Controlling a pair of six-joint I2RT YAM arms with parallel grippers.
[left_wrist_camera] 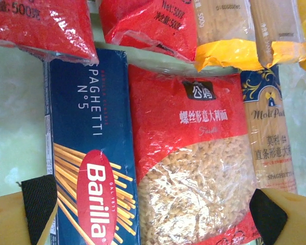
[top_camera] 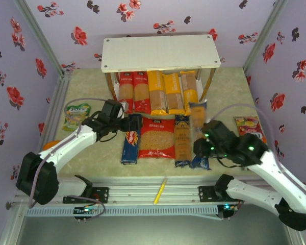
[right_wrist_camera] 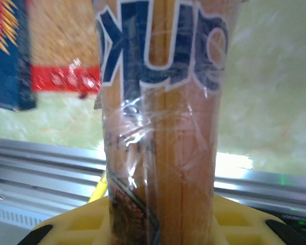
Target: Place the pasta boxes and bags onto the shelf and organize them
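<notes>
Room on bare tabletop (top_camera: 104,155) left of Barilla spaghetti box (left_wrist_camera: 92,153), left gripper (left_wrist_camera: 153,209) spread wide over the seam between box and red fusilli bag (left_wrist_camera: 194,153), blue-ended spaghetti bag (top_camera: 198,120) clamped in right gripper (top_camera: 204,148) near front rail (top_camera: 183,194), white shelf (top_camera: 160,53) behind.

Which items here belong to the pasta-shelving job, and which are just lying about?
Job: shelf, five shelved bags, Barilla box, red fusilli bag, loose spaghetti bag, gripped spaghetti bag.
Lying about: green sweets packet, red sweets packet, yellow pen.
</notes>
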